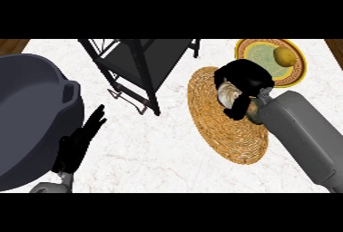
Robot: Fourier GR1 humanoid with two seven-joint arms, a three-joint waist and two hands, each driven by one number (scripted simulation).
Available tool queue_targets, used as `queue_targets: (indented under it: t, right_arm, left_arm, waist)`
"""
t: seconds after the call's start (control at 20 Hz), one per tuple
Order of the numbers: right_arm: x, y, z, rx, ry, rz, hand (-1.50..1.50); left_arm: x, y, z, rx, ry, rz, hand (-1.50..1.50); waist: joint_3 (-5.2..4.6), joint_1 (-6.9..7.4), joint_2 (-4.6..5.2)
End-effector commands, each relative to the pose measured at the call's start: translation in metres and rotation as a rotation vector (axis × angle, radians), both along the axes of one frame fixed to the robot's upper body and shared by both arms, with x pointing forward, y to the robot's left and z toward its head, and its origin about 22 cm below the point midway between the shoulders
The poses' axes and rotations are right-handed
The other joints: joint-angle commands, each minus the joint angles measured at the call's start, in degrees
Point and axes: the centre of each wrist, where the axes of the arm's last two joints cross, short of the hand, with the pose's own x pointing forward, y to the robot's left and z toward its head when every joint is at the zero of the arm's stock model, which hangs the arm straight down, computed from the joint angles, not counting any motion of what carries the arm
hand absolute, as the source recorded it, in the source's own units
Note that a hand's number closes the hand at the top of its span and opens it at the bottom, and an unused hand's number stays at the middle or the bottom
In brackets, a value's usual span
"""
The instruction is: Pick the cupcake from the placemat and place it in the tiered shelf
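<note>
The cupcake [230, 94], in a pale silvery wrapper, sits on the round woven placemat [221, 131] right of centre. My right hand [247, 78] is over it with fingers curled round its top and far side, hiding most of it. The dark wire tiered shelf [137, 63] stands at the back centre, left of the placemat. My left hand [79, 142] rests open at the lower left, fingers pointing up and to the right, holding nothing.
A large dark pan [30, 113] with a side handle fills the left edge, beside my left hand. A yellow patterned plate [256, 50] holding a yellowish round fruit [285, 56] lies at the back right, just beyond the placemat.
</note>
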Motion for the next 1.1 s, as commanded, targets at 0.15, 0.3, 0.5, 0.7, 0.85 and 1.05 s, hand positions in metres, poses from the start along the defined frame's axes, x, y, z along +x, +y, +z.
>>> queue_targets:
  t: [0.15,0.3,0.5,0.7,0.85,1.05]
  right_arm:
    - [0.028,-0.083,0.100,0.158,-0.190,0.174,1.50]
    - [0.041,-0.089,0.121,0.356,-0.246,0.167,1.50]
    - [0.052,-0.070,0.129,0.558,-0.241,0.152,1.50]
    - [0.065,-0.049,0.174,0.585,-0.277,0.136,1.50]
    - [0.072,-0.022,0.195,0.582,-0.262,0.120,1.50]
    - [0.079,0.015,0.199,0.561,-0.316,0.089,1.50]
  left_arm:
    - [-0.002,0.002,-0.007,0.013,0.038,0.013,0.00]
    - [-0.006,0.010,-0.006,0.002,0.033,0.020,0.00]
    - [0.006,-0.003,-0.008,0.023,0.049,0.001,0.00]
    - [-0.007,-0.005,-0.023,0.014,0.051,0.008,0.00]
    - [0.008,-0.011,-0.017,0.007,0.050,-0.003,0.00]
    - [0.008,-0.012,-0.002,0.021,0.057,-0.022,0.00]
  waist:
    - [-0.30,-0.67,-0.19]
    - [-0.29,0.10,-0.12]
    - [-0.33,-0.63,-0.13]
    - [-0.38,0.06,-0.06]
    - [-0.40,0.04,0.02]
    - [-0.38,0.60,0.05]
